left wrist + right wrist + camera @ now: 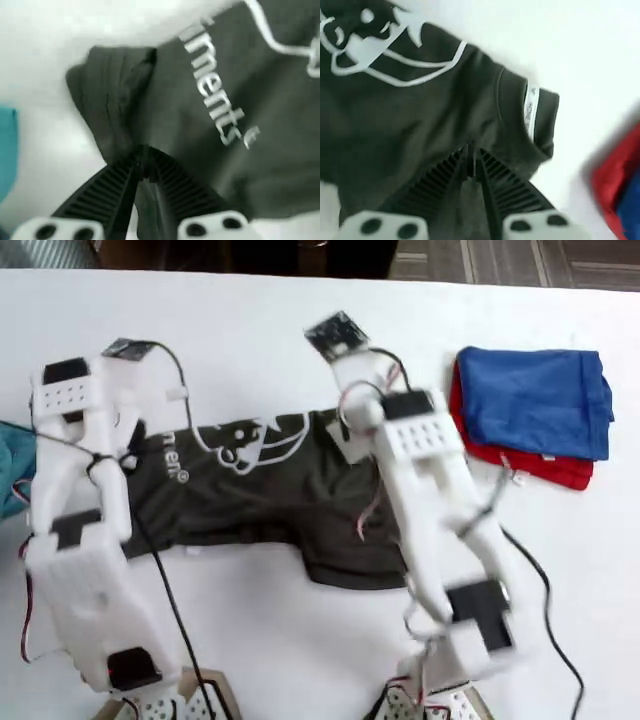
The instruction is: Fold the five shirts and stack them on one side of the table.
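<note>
A dark shirt with a white printed design lies spread across the middle of a white table, and two white robot arms bend down over it, one at each end.

In the left wrist view, the left gripper sits at the shirt's bunched, creased end, close to the printed lettering. Its two ribbed black fingers meet at their tips, clenched on a raised ridge of the dark fabric. The cloth runs up between them and spreads away on both sides.

In the right wrist view, the right gripper sits at the opposite end of the shirt, just beside the collar with its white inner label. Its fingers are pressed together with a fold of the dark cloth caught between the tips.

Beyond the collar end of the dark shirt, apart from it, a folded blue shirt rests on a folded red shirt. Beyond the other end, a teal cloth lies at the table's edge.
</note>
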